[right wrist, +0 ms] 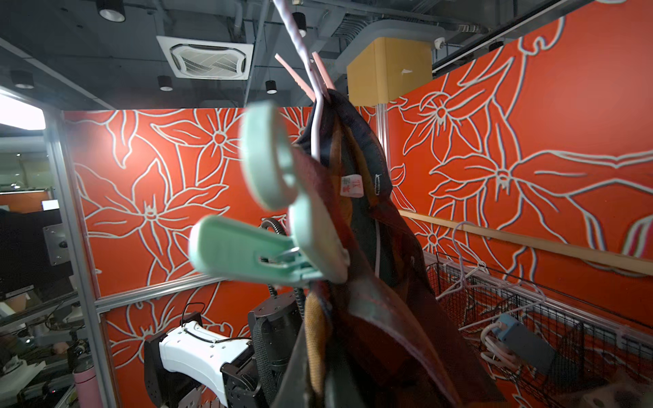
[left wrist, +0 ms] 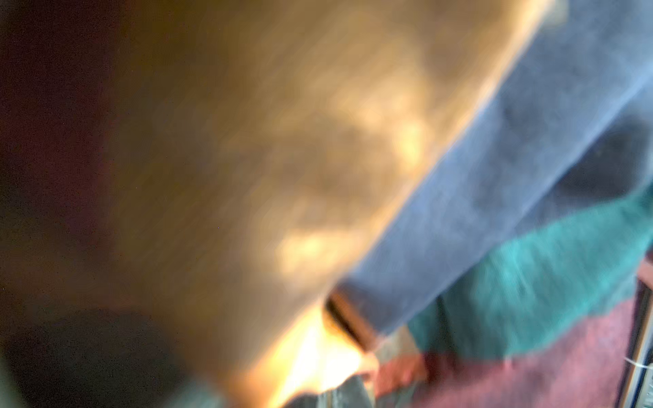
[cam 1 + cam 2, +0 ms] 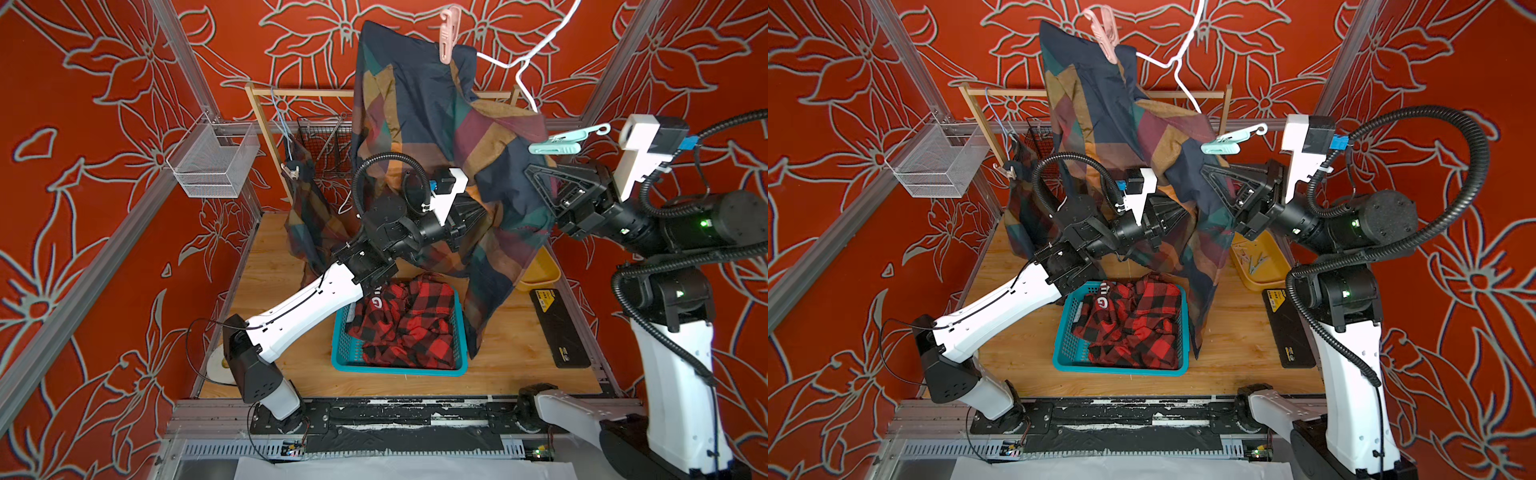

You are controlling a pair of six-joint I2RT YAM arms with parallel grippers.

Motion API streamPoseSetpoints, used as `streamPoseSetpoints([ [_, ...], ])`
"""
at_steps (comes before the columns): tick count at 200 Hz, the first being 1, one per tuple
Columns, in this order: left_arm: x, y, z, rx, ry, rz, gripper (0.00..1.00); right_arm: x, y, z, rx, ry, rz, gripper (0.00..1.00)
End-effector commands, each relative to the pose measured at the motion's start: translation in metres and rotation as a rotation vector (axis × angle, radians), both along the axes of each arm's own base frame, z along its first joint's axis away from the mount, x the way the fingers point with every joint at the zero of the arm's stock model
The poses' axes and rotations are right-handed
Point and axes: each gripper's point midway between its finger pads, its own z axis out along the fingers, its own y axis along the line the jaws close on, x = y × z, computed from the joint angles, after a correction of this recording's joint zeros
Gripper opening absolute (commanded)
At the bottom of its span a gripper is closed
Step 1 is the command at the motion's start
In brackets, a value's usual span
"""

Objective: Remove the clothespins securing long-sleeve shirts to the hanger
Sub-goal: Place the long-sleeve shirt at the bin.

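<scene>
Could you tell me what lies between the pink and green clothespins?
The white hanger, partly bare, and the plaid shirt draped over it, in both top views.

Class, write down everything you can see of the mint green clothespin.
The mint green clothespin is a smooth plastic spring peg with two long handles, one ending in a small hook. A metal spring shows between them in the right wrist view. It is clipped to the edge of the dark plaid shirt and sticks out sideways, handles spread apart.
</scene>
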Motion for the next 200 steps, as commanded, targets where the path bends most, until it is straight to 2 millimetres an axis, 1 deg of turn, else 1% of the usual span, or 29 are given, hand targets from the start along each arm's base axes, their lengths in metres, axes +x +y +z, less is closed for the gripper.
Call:
streamPoseSetpoints([
  [1,-0.02,0.007,0.022,-0.007,-0.063,0.013,0.0,-0.017,0.007,0.02,0.009,-0.107,0.023,0.0],
  [39,-0.031,0.015,0.043,-0.027,-0.09,0.034,0.0,-0.015,0.025,0.028,0.016,-0.11,0.099,0.0],
  [70,-0.038,0.023,0.054,-0.03,-0.106,0.065,0.0,-0.012,0.043,0.031,0.006,-0.114,0.151,0.0],
  [89,-0.036,0.034,0.055,-0.028,-0.105,0.121,0.0,-0.008,0.056,0.032,-0.003,-0.108,0.189,0.0],
  [105,-0.035,0.045,0.049,-0.029,-0.103,0.165,0.0,-0.006,0.065,0.03,-0.009,-0.098,0.223,0.0],
  [122,-0.031,0.054,0.032,-0.014,-0.081,0.218,0.0,-0.002,0.073,0.021,-0.016,-0.076,0.247,0.0],
  [133,-0.028,0.062,0.019,-0.01,-0.063,0.254,0.0,0.005,0.077,0.01,-0.02,-0.052,0.253,0.0],
  [149,-0.023,0.07,-0.008,0.013,-0.027,0.305,0.0,0.014,0.083,-0.01,-0.026,-0.009,0.263,0.0],
  [164,-0.018,0.076,-0.037,0.054,0.011,0.344,0.0,0.021,0.088,-0.034,-0.039,0.029,0.267,0.0],
  [171,-0.016,0.079,-0.051,0.075,0.03,0.362,0.0,0.025,0.089,-0.048,-0.048,0.05,0.255,0.0],
  [187,-0.012,0.089,-0.08,0.115,0.073,0.408,0.03,0.031,0.09,-0.079,-0.074,0.089,0.222,0.0],
  [200,-0.011,0.097,-0.102,0.14,0.106,0.429,0.08,0.034,0.089,-0.104,-0.1,0.12,0.208,0.0],
])
